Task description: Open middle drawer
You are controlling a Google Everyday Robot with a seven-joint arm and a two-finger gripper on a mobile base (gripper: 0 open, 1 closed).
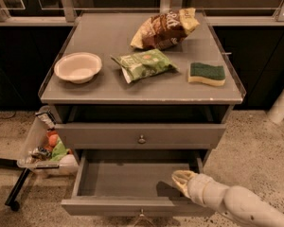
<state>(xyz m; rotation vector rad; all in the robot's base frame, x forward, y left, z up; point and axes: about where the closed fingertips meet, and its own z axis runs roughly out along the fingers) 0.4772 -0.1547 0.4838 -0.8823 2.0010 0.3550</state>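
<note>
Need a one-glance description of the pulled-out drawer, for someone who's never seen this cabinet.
Find the grey cabinet with a white bowl and a green sponge on top. Under its closed drawer sits the middle drawer, pulled out with a plain grey inside. It is the only open one, and the gripper reaches into its front right corner.
</note>
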